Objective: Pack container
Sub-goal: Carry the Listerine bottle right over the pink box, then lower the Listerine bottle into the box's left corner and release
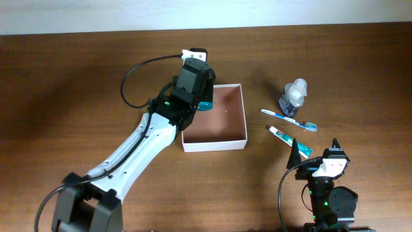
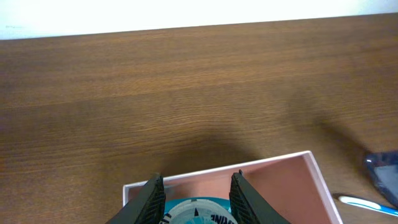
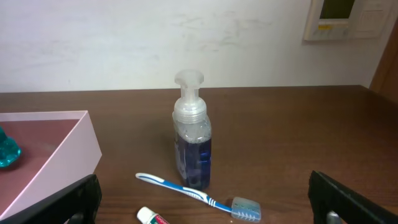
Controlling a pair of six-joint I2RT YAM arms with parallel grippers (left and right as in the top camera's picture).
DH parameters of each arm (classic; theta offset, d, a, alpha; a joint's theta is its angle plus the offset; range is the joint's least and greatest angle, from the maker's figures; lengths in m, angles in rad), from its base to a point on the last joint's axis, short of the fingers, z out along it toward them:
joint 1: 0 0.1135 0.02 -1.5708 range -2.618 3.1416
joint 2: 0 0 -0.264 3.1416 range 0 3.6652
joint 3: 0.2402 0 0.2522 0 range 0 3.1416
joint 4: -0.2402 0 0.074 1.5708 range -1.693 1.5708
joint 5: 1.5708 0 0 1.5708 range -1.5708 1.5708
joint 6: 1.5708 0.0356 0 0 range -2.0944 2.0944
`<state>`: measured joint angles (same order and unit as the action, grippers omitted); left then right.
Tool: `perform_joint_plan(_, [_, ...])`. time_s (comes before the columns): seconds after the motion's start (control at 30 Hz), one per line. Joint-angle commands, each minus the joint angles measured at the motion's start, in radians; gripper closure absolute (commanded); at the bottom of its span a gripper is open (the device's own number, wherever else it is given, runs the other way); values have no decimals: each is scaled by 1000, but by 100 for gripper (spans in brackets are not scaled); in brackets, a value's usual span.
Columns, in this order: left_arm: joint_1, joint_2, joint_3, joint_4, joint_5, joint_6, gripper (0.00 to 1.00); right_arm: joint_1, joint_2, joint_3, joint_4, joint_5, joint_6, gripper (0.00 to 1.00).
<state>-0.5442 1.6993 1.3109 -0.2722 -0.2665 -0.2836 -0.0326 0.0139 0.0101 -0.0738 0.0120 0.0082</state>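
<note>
Container: the container (image 1: 222,119) sits upright and open-topped, just right of the middle of the table (image 1: 77,77). Most of its reddish floor is bare.
Left gripper: the left gripper (image 2: 196,198) is clenched on a teal item (image 2: 193,213) at the box's 10 o'clock corner. I cannot tell whether the item touches the floor.
Right gripper: the right gripper (image 3: 208,202) has its fingers spread wide with nothing between them. It is parked at 4 o'clock from the box, facing the loose goods.
Waiting goods: the bottle (image 1: 293,96) stands at 2 o'clock from the box, the toothbrush (image 1: 290,120) lies at 3 and the tube (image 1: 290,139) at 4. All three are near the box but apart from it.
Handling: I judge the box light, with thin walls that would flex, so a nudge could slide it. If I must move it, I would pinch one wall near a corner.
Edges: the low white rim is the catch point, so anything going in has to clear it before descending.
Open room: the wood is clear at 12 o'clock and across the 9 o'clock side. The 3 o'clock side is crowded, so I would bring the right arm in from above.
</note>
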Motion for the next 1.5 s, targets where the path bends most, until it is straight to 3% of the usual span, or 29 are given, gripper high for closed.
perform_joint_plan(0.0, [-3,8,23,34,-71,13,74,8,-11,-5,-7,-1,8,1])
perform_joint_plan(1.47, [0,57,23,74,-109,47,74,8,-10,-5,-7,-1,8,1])
